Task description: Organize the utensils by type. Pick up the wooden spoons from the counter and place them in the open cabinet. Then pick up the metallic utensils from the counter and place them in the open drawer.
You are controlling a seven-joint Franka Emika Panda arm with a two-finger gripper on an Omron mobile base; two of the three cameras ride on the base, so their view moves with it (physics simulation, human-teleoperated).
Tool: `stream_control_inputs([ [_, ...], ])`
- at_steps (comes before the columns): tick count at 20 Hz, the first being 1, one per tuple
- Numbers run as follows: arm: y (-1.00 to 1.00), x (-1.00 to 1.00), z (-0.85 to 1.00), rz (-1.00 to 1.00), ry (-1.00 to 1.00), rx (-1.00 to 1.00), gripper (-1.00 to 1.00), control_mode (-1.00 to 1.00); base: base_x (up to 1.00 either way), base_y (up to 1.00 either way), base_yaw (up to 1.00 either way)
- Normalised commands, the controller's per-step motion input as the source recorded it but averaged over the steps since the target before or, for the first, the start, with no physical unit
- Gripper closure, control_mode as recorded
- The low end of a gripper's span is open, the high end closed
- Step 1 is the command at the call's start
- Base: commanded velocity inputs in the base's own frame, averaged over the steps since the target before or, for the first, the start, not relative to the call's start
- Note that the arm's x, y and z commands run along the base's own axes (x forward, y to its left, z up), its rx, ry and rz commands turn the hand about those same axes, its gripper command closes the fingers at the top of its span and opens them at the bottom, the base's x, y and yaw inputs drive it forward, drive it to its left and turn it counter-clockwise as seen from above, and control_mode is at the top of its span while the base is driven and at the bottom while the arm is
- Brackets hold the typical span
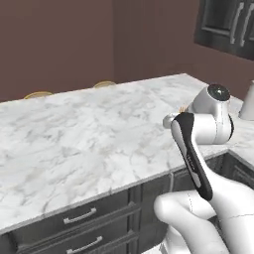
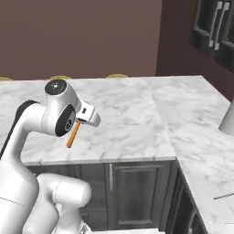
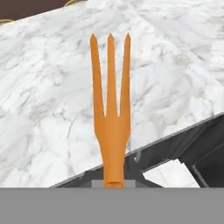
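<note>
My gripper (image 2: 79, 122) is shut on the orange-handled utensil (image 3: 111, 118), a three-pronged fork that is orange all over. The fork is held clear above the white marble counter (image 1: 89, 134), near its front edge. From the right base view its orange shaft (image 2: 72, 135) slants down and left below the white hand. A sliver of orange (image 1: 183, 107) peeks out behind the wrist in the left base view. A thin grey-silver piece (image 2: 224, 195) lies on the right leg of the counter. The wooden spoons and the open drawer are out of view.
Dark grey base cabinets with shut drawers (image 1: 79, 218) run under the counter. Dark upper cabinets (image 2: 215, 27) hang at the top right. A pale cone-shaped object (image 2: 227, 119) stands on the right counter. Brown wall behind.
</note>
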Motion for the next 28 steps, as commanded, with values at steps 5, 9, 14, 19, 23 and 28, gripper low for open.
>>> stream_control_inputs([
  [5,0.00,0.00,0.00,0.00,0.00,0.00,1.00,1.00,0.00,0.00,1.00],
  [9,0.00,0.00,0.00,0.00,0.00,0.00,1.00,1.00,0.00,0.02,0.96],
  [14,0.00,0.00,0.00,0.00,0.00,0.00,1.00,1.00,0.00,0.14,0.93],
  [19,0.00,0.00,0.00,0.00,0.00,0.00,1.00,1.00,0.00,0.08,1.00],
  [23,0.00,0.00,0.00,0.00,0.00,0.00,1.00,1.00,0.06,0.08,1.00],
  [28,0.00,0.00,0.00,0.00,0.00,0.00,1.00,1.00,0.33,0.06,0.87],
])
